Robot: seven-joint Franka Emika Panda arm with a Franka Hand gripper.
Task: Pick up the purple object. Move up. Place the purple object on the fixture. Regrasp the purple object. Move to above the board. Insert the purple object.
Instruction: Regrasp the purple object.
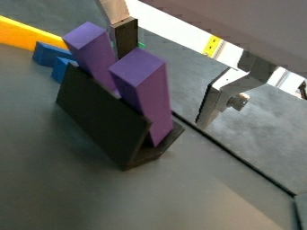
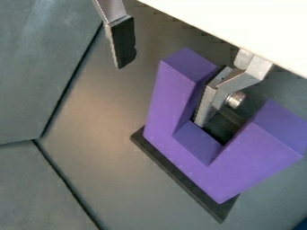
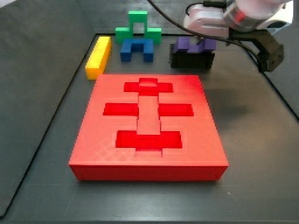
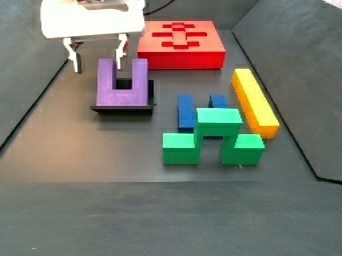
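While my gripper (image 4: 103, 55) hovers just above the purple block (image 4: 122, 84), its fingers stand apart and clamp nothing. In a wrist view one finger (image 2: 120, 36) hangs clear of the block (image 2: 214, 135) on its outer side, and the opposite finger (image 2: 225, 90) sits in the slot between the two prongs; I cannot tell whether that finger touches a prong. In a wrist view a dark pad (image 1: 124, 38) shows behind the block's prongs (image 1: 142, 85), and the far finger (image 1: 228, 94) stands well off to the side. The block rests on the fixture (image 4: 123, 108), prongs up and leaning against the fixture's dark upright wall (image 1: 102, 117), tilted rather than vertical. In a side view the block (image 3: 191, 44) shows just above the black fixture (image 3: 193, 60), beside the far corner of the red board (image 3: 149, 122). The board lies flat on the dark floor, its darker recesses along the middle unfilled. A yellow bar (image 3: 98, 56) lies beside the board's far edge, with a blue block (image 3: 136, 45) and a green block (image 3: 140, 24) near it. In a side view the yellow bar (image 4: 255, 99), blue block (image 4: 197, 106) and green block (image 4: 214, 135) sit together, apart from the fixture. In a side view my gripper (image 3: 239, 39) sits above the block.
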